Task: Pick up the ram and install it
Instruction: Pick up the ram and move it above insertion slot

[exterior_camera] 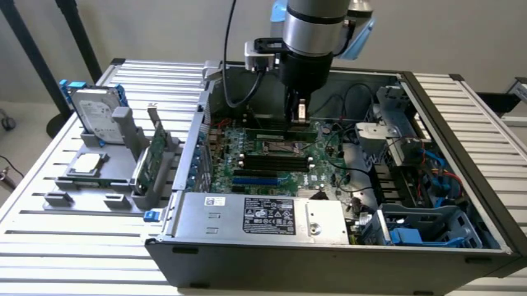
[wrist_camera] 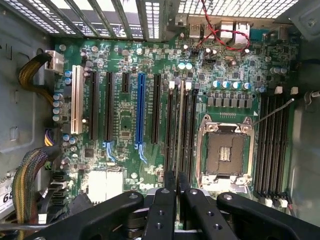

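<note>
**Slatted bench, open tower case: gripper on ram**

Pale wall behind. The slatted metal table (exterior_camera: 74, 246) carries the computer case (exterior_camera: 329, 265), lying open side up. You see the gripper (exterior_camera: 299, 116) low inside it, its fingers (wrist_camera: 164, 200) pinched nearly together on the top edge of the ram (exterior_camera: 276, 131). The ram stands on edge along the memory slots (wrist_camera: 182, 130), just beside the CPU socket (exterior_camera: 280, 147). Seated or just above: cannot tell. A grey holder (exterior_camera: 91, 185) sits well apart at the exterior view's left, with a hard drive (exterior_camera: 95, 110) and an expansion card (exterior_camera: 147, 163). Case walls ring the motherboard (wrist_camera: 130, 125). Black cables (exterior_camera: 354, 98) and a drive cage (exterior_camera: 395, 123) crowd the exterior view's right.
</note>
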`<state>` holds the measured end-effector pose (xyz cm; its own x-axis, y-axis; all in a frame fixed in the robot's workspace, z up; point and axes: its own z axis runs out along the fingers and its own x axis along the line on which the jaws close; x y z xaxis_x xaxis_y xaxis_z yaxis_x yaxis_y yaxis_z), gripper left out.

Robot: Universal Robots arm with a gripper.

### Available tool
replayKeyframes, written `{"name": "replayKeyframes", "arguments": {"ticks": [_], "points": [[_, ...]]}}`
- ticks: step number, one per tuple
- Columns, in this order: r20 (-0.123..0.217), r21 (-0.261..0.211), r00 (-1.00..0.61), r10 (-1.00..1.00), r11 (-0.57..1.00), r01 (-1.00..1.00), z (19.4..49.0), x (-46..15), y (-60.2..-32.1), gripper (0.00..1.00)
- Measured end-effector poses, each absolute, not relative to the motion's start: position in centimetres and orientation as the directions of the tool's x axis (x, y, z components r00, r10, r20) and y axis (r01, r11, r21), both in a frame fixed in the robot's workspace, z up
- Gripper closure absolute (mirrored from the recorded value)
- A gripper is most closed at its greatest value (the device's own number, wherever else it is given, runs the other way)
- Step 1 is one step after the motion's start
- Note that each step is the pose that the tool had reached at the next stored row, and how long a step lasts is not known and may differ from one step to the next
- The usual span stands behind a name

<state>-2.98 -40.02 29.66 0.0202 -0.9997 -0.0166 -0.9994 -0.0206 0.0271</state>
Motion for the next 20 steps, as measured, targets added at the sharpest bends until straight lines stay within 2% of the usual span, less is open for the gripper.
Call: {"name": "replayKeyframes", "arguments": {"ticks": [5,12,20], "points": [[-0.008,0.027,0.02,-1.0,-0.02,-0.999,28.8,-3.0,-39.8,0.87],[0.022,0.028,0.02,-1.0,-0.02,-0.999,27.9,-3.0,-39.2,0.87],[0.031,0.026,0.013,-0.999,-0.013,-1.0,26.4,-3.1,-39.1,0.87]]}}
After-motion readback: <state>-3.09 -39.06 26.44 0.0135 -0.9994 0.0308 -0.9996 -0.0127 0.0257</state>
